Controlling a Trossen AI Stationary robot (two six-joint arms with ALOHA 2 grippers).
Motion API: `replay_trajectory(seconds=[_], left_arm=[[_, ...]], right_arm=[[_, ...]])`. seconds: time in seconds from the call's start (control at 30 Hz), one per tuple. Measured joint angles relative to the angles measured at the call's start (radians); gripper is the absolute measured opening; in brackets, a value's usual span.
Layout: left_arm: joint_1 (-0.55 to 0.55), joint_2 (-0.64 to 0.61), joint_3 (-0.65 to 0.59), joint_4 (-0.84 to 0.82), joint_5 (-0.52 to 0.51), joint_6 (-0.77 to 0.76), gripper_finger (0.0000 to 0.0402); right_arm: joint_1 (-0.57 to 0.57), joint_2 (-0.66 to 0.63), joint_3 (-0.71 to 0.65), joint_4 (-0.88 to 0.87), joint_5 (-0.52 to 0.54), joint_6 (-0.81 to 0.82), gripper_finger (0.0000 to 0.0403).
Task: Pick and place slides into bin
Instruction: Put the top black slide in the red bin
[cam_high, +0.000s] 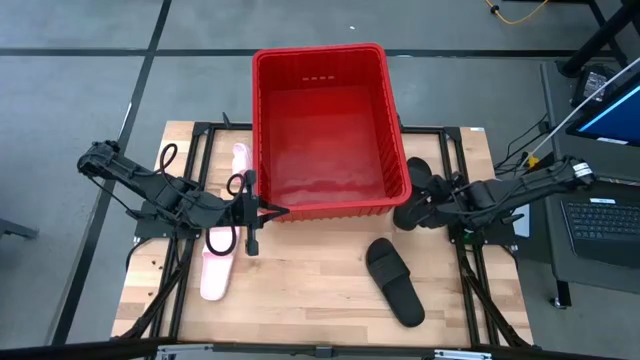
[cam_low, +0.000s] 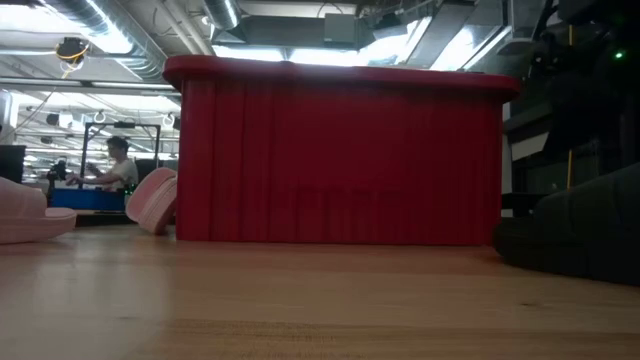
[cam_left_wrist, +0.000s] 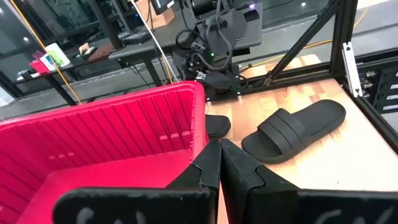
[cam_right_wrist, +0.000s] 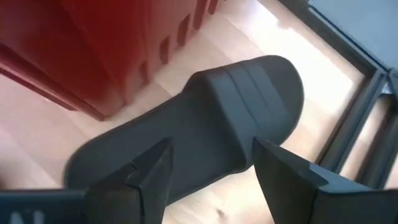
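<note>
The red bin (cam_high: 320, 130) stands at the table's far middle and holds no slide. One pink slide (cam_high: 215, 265) lies flat at the near left. The other pink slide (cam_high: 240, 160) leans on its edge against the bin's left wall. One black slide (cam_high: 393, 280) lies flat near the front right. The second black slide (cam_right_wrist: 205, 130) lies by the bin's near right corner. My right gripper (cam_right_wrist: 214, 171) is open just above it, one finger on either side of its strap. My left gripper (cam_left_wrist: 219, 158) is shut and empty at the bin's near left corner (cam_high: 270, 210).
The bin's walls rise high above the table (cam_low: 340, 150). Black frame rails (cam_high: 200, 140) run along both sides of the wooden table. Bare wood lies between the two near slides (cam_high: 300, 290). A person sits far off in the room (cam_low: 118, 165).
</note>
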Motion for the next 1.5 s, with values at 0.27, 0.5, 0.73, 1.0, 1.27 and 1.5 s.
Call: replay_trajectory(seconds=[0.27,0.5,0.73,1.0,1.27,1.5], left_arm=[[0.000,0.000,0.000,0.000,0.000,0.003,0.0001],[0.000,0.000,0.000,0.000,0.000,0.070,0.0001],[0.000,0.000,0.000,-0.001,0.000,0.104,0.0001],[-0.003,0.000,0.000,-0.001,0.001,0.103,0.0001],[-0.003,0.000,0.000,-0.001,0.011,0.100,0.0001],[-0.003,0.000,0.000,0.000,0.011,0.100,0.0001]], right_arm=[[-0.036,0.069,0.000,0.051,0.001,-0.081,0.0218],[-0.058,0.142,-0.001,0.081,0.056,-0.084,0.0218],[-0.086,0.186,-0.001,0.083,0.059,-0.076,0.0218],[-0.081,0.179,-0.002,0.080,0.049,-0.001,0.0218],[-0.049,0.148,0.003,0.087,-0.143,-0.004,0.0218],[-0.009,0.112,0.051,0.090,-0.358,-0.085,0.0184]])
